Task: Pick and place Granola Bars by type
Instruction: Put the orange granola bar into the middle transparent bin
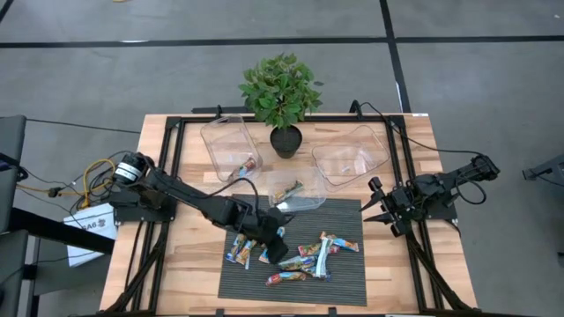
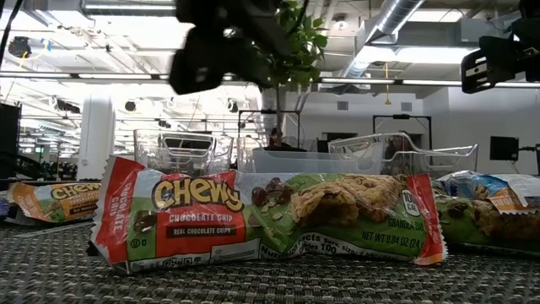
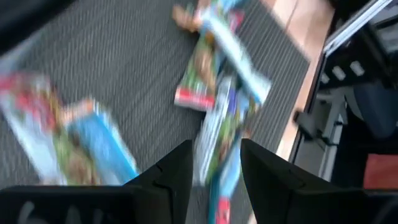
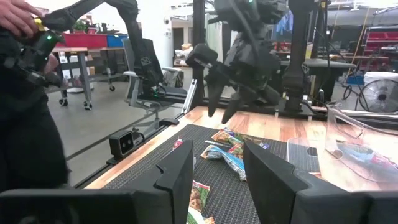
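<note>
Several granola bars in shiny wrappers lie flat on the dark mat (image 1: 291,251): a pair (image 1: 240,251) at its left, a cluster (image 1: 322,251) at its right, and one (image 1: 286,278) near the front edge. One bar (image 1: 248,166) lies in the left clear bin and another (image 1: 287,188) in the middle bin. My left gripper (image 1: 276,249) hovers open above the mat, fingers pointing down (image 4: 224,109). A green and blue bar (image 3: 217,140) shows between its fingers (image 3: 214,171), lower down on the mat. My right gripper (image 1: 381,208) waits open at the mat's right edge (image 4: 217,180).
Three clear bins (image 1: 231,145) (image 1: 297,189) (image 1: 351,154) stand behind the mat, with a potted plant (image 1: 282,97) between them. A pale thin strip (image 3: 233,46) lies across the right cluster. A red and green Chewy bar (image 2: 270,219) fills the low view. A person (image 4: 25,93) stands beyond the table.
</note>
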Tool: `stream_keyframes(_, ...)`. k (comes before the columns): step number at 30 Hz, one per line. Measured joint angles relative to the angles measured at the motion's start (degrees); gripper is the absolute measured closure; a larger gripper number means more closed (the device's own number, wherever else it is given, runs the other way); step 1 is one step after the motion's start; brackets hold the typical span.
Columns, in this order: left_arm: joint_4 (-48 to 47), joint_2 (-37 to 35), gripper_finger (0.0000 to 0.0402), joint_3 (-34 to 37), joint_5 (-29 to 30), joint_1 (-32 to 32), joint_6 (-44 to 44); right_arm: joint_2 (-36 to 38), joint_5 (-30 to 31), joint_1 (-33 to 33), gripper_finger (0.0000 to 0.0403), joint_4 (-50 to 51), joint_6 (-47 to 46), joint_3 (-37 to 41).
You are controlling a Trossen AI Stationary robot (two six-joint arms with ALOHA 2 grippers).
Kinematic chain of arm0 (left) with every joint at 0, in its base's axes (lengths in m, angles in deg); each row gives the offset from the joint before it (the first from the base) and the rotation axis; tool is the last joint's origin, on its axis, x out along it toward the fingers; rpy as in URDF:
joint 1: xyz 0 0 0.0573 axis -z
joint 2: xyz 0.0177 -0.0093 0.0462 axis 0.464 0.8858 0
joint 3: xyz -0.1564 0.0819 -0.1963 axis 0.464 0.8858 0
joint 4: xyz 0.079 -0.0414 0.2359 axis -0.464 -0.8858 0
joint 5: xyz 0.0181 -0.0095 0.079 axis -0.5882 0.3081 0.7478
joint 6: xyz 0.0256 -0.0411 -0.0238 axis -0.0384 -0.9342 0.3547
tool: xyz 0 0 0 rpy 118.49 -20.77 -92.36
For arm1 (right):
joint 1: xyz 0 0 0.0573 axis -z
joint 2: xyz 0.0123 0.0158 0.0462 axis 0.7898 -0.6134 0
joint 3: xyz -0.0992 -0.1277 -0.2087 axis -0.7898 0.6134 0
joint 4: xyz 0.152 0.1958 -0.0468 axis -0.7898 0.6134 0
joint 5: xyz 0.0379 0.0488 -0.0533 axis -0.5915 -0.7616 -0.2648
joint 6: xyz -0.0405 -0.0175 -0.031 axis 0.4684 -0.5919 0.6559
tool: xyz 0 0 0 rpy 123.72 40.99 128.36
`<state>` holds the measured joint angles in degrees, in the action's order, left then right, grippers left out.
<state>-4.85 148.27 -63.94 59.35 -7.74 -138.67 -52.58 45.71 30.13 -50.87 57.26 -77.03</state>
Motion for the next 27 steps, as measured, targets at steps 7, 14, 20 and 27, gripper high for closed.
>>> stream_keyframes(7,-9.2,-1.2,0.0276,0.0,-1.4,5.1,-7.5,0.0,0.0,0.0,0.0270,0.0,0.0,0.0)
stream_keyframes(14,-22.0,-1.5,0.0276,0.0,1.8,9.1,-12.2,0.0,0.0,0.0,0.0270,0.0,0.0,0.0)
stream_keyframes(20,-28.3,-1.3,0.0276,0.0,6.0,9.3,-11.1,0.0,0.0,0.0,0.0269,0.0,0.0,0.0)
stream_keyframes(27,-28.1,0.0,0.0276,0.6,6.4,9.1,-9.9,0.0,0.0,0.0,0.0270,0.0,0.0,0.0)
